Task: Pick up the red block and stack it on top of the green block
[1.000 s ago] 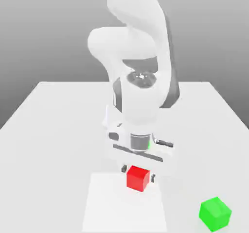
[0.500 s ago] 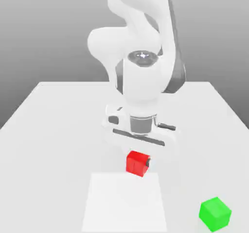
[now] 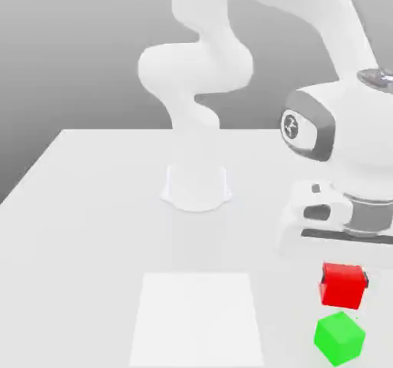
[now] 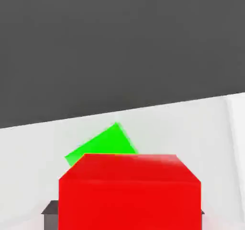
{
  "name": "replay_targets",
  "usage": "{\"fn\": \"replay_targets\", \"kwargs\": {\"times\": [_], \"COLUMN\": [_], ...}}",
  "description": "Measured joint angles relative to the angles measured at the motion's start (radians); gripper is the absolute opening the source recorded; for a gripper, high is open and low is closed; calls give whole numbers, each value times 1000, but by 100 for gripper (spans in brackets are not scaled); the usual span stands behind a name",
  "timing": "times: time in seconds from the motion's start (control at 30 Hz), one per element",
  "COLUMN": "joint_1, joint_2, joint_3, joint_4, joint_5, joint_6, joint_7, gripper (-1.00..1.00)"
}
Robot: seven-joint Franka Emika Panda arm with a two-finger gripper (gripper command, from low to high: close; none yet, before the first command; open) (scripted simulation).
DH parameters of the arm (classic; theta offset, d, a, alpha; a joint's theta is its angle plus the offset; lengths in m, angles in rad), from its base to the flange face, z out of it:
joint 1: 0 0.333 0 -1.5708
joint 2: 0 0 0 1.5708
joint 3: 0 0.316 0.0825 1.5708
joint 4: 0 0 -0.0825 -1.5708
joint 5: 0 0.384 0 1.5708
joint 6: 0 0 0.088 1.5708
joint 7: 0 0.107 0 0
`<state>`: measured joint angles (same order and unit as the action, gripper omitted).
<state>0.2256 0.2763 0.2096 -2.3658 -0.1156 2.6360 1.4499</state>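
Observation:
The red block (image 3: 342, 285) hangs in the air at the exterior view's right, with my gripper (image 3: 343, 284) shut on it. Just beneath it, a small gap away, the green block (image 3: 338, 338) rests on the table near the front edge. In the hand view the red block (image 4: 129, 192) sits close to the camera between dark fingertips (image 4: 49, 209), and the green block (image 4: 101, 146) peeks out behind it, turned at an angle to the red one.
The white table (image 3: 92, 205) carries a paler square patch (image 3: 196, 318) at the front middle. The arm's round base (image 3: 196, 186) stands at the table's centre back. The table's right edge runs well away from the blocks.
My gripper has carried the red block up off the pale patch and across to the exterior view's right, ending just above the green block. The green block has stayed put.

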Motion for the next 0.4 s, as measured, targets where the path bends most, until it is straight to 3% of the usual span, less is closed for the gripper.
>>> {"fn": "replay_targets", "kwargs": {"times": [0.03,0.07,0.27,0.4], "joint_1": [9,16,20,4], "joint_2": [35,61,75,-22], "joint_3": [-10,-19,-23,0], "joint_4": [4,6,7,2], "joint_5": [-16,-28,-34,11], "joint_6": [30,54,65,-24], "joint_7": [11,20,25,-8], "gripper": [-100,100,100,100]}}
